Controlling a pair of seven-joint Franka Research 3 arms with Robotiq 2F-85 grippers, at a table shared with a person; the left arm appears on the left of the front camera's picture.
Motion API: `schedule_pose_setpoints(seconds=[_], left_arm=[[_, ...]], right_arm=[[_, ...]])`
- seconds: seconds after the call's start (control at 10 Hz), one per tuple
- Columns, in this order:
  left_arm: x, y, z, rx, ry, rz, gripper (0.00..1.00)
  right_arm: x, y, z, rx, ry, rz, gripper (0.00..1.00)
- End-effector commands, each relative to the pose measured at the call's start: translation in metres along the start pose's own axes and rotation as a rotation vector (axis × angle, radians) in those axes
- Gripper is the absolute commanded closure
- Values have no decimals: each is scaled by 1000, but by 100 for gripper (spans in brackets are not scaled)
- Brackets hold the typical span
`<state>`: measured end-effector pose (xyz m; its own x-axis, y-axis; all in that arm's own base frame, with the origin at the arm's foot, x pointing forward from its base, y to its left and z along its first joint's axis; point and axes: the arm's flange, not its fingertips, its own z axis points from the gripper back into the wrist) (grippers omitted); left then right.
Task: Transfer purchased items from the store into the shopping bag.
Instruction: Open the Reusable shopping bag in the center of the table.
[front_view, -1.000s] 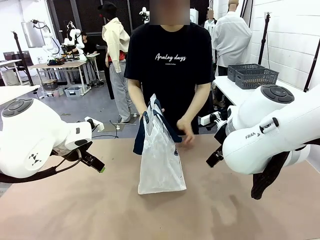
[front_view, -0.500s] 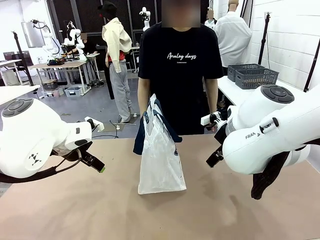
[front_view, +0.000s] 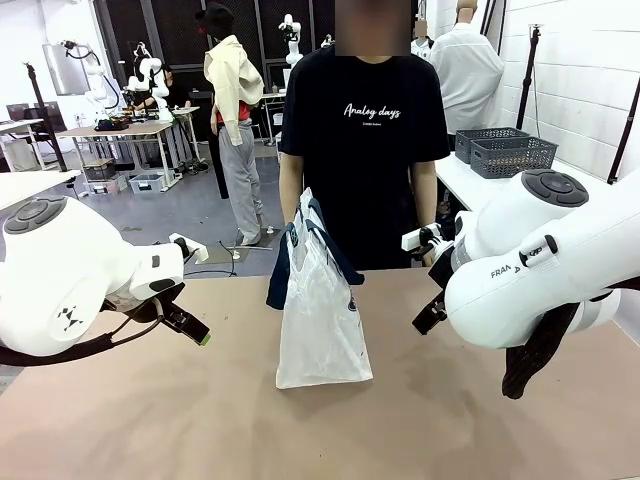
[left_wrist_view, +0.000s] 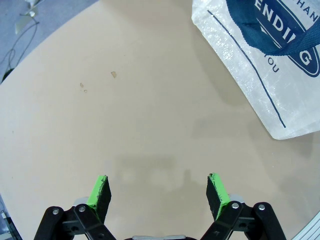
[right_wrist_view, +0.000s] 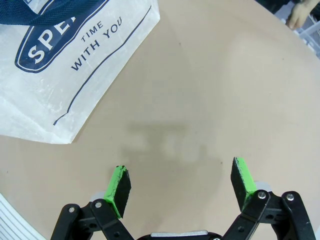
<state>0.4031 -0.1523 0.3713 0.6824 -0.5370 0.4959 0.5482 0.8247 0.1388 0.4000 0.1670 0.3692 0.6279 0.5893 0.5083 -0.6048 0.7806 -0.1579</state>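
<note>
The shopping bag (front_view: 320, 320), whitish plastic with navy handles, stands upright on the tan table (front_view: 200, 420) in the middle, with nobody holding it. My left gripper (front_view: 192, 327) hangs open left of the bag, over bare table. In the left wrist view it (left_wrist_view: 157, 186) has nothing between its green pads, and the bag (left_wrist_view: 260, 75) lies off to the upper right. My right gripper (front_view: 430, 314) is open on the bag's right. The right wrist view shows it (right_wrist_view: 181, 181) empty, the bag (right_wrist_view: 55, 65) at upper left. The purchased items are out of view.
A person in a black T-shirt (front_view: 365, 150) stands at the far edge behind the bag, arms down. Two dark grey lattice baskets (front_view: 505, 150) sit on a white side table at the far right; I cannot tell if one is the store.
The person has let go of the bag, straightened and shifted to the picture's right. Bag and both arms have not moved.
</note>
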Motion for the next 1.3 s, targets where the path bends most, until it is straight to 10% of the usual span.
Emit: schedule_pose_setpoints(seconds=[0.0, 0.6, 1.2], left_arm=[[0, 1, 0, 1, 0, 2, 0], [11, -6, 20, -100, 60, -17, 0], [54, 6, 75, -234, 32, 66, 0]], right_arm=[[0, 0, 0, 0, 0, 0, 0], [0, 0, 0, 0, 0, 0, 0], [75, 4, 84, 97, 79, 71, 0]])
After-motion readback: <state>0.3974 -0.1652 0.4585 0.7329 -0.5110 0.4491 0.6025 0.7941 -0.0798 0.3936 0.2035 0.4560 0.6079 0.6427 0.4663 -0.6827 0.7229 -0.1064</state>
